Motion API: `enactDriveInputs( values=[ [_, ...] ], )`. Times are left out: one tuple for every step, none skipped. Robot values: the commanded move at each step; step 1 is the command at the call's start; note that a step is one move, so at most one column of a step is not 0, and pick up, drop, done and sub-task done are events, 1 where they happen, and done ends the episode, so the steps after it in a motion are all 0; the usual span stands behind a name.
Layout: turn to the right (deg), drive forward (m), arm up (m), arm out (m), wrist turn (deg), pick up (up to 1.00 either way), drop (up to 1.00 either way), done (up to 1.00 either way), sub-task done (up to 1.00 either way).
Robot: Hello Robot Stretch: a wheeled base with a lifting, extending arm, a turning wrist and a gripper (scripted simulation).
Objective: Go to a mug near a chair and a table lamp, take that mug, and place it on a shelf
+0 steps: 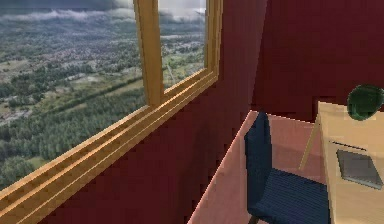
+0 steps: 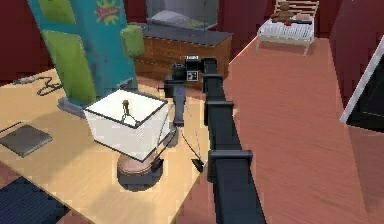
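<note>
A table lamp [image 2: 125, 122] with a white square shade stands on a light wooden table [image 2: 60, 150]. My arm [image 2: 225, 140] rises from the bottom edge just right of the lamp. The gripper [image 2: 198, 158] hangs by the table's edge beside the lamp base [image 2: 140, 172]; I cannot tell whether it holds anything. In the forward view, a blue chair [image 1: 280, 185] stands at the same kind of table [image 1: 350, 150], below a red wall.
A tall blue and green box [image 2: 85, 50] stands on the table behind the lamp, with a grey flat device [image 2: 25, 140] at the left. A dark dresser [image 2: 185, 45] and a white bed [image 2: 290, 25] lie farther out. A dark green round thing [image 1: 366, 101] sits on the table. A big window [image 1: 100, 80] spans the forward view's left.
</note>
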Motion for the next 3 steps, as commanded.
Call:
enactDriveInputs(
  values=[
    [0.0,0.0,0.0,0.0,45.0,0.0,0.0,0.0,0.0],
    [0.0,0.0,0.0,0.0,45.0,0.0,0.0,0.0,0.0],
    [0.0,0.0,0.0,0.0,45.0,0.0,0.0,0.0,0.0]
  ],
)
